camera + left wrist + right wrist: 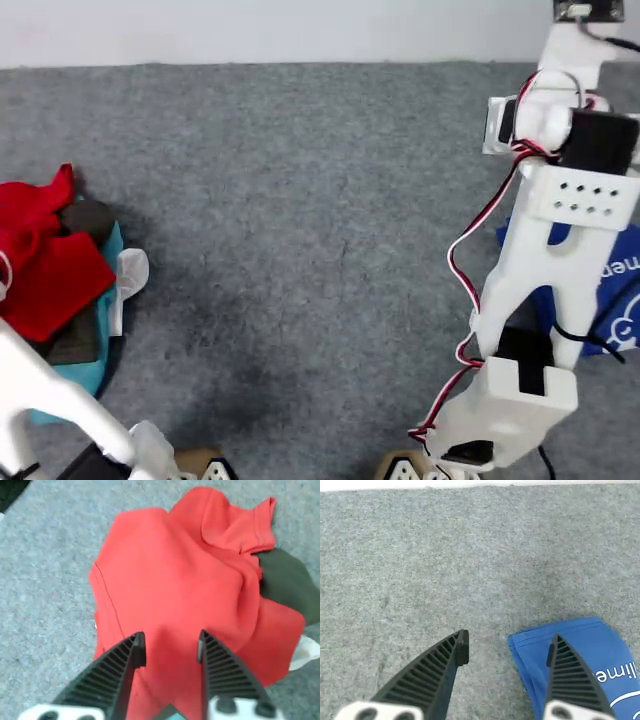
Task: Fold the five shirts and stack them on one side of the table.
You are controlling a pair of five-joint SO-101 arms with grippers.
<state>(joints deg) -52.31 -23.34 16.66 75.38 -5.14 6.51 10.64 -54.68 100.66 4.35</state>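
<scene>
- The red shirt point(45, 270) point(185, 595) lies crumpled on top of a heap at the left edge of the table point(300, 200), one sleeve flopped up toward the far side.
- Under it sits a dark shirt point(90, 215) point(287, 585), poking out on the far side and again along the near side of the red one.
- A teal shirt point(85, 375) is at the bottom of the heap, its edge showing around the dark one.
- A white shirt point(130, 275) point(305, 652) sticks out of the heap toward the middle of the table.
- The blue shirt point(615, 300) point(580, 650) lies well apart from the heap, at the right edge of the table. It looks flat and folded, with white print on it.
- The left gripper point(170, 647) hangs over the red shirt with its jaws apart and red cloth showing between them. I cannot tell whether the tips touch the fabric.
- The right gripper point(509, 647) has its jaws part open over the corner of the blue shirt, one finger above bare table and the other above the blue cloth.
- The left arm point(50, 400) comes in from the near left corner, beside the heap.
- The right arm point(540, 290) stretches along the right side and covers part of the blue shirt from above.
- The table is covered in a grey, carpet-like surface, and a white wall point(250, 30) runs along its far edge.
</scene>
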